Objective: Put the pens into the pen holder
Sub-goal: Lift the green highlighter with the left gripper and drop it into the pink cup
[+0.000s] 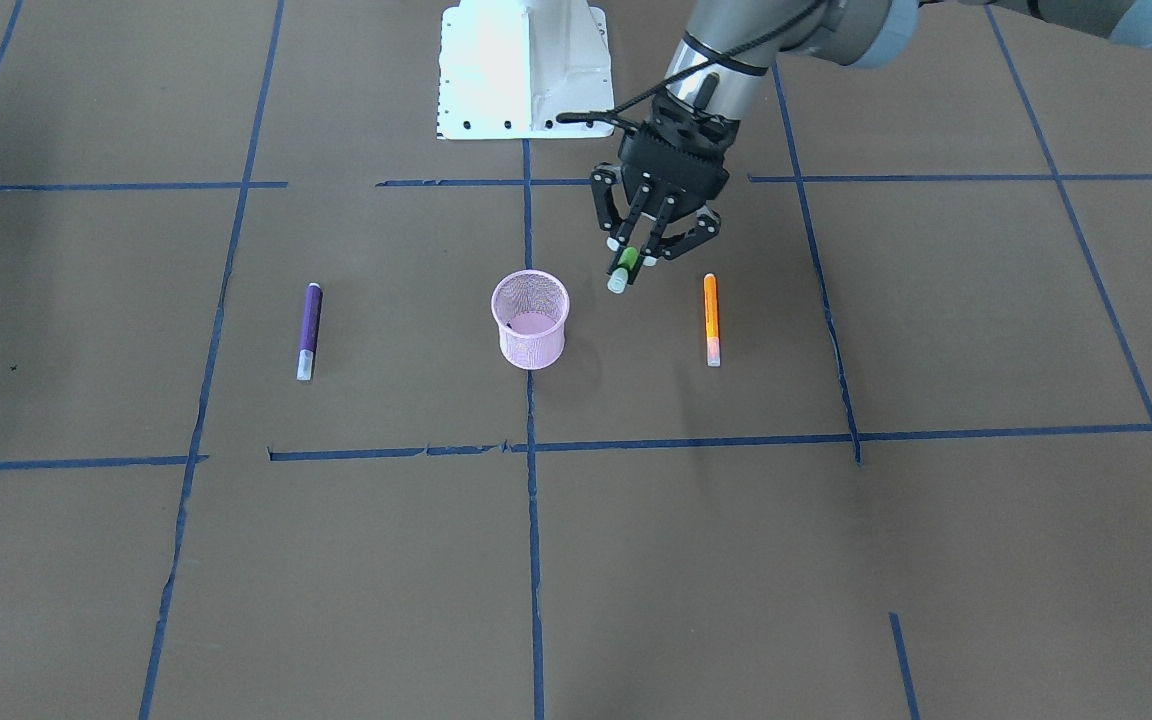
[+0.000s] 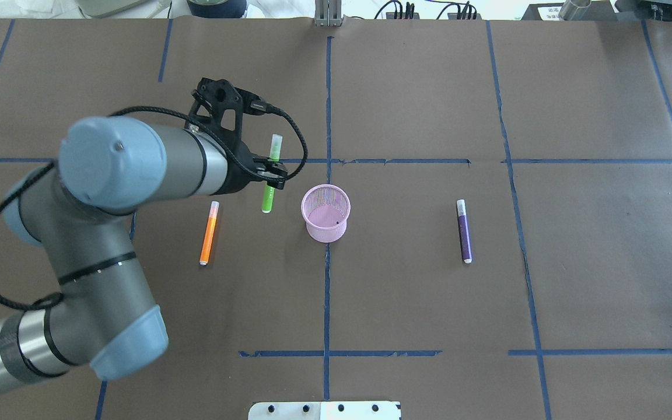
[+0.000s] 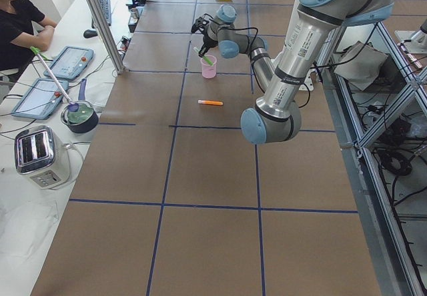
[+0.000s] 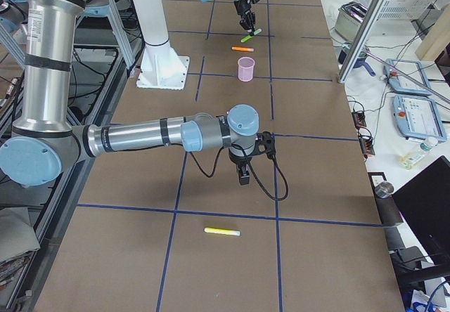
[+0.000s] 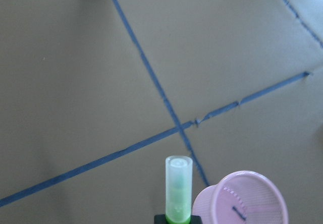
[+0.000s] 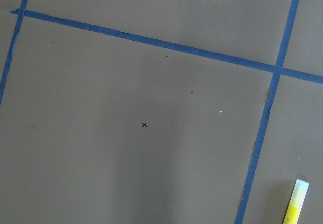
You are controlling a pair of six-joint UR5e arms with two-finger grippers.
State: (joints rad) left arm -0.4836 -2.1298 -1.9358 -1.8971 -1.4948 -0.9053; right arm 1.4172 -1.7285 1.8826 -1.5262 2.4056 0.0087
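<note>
My left gripper [image 1: 633, 258] is shut on the bright green pen [image 1: 620, 274] and holds it tilted above the table, just beside the pink mesh pen holder [image 1: 530, 318]. In the overhead view the green pen [image 2: 267, 199] hangs left of the holder [image 2: 325, 213]. The left wrist view shows the pen's pale cap [image 5: 178, 183] next to the holder's rim [image 5: 246, 199]. The orange pen [image 2: 209, 232] lies left of the holder and the purple pen [image 2: 464, 230] right of it. My right gripper [image 4: 244, 178] shows only in the exterior right view, well above the table; I cannot tell its state.
A yellow marker [image 4: 222, 232] lies near my right gripper and shows in the right wrist view [image 6: 295, 202]. The white robot base plate [image 1: 524, 70] stands behind the holder. An operator [image 3: 20, 26], a toaster [image 3: 39, 155] and tablets sit along the side bench.
</note>
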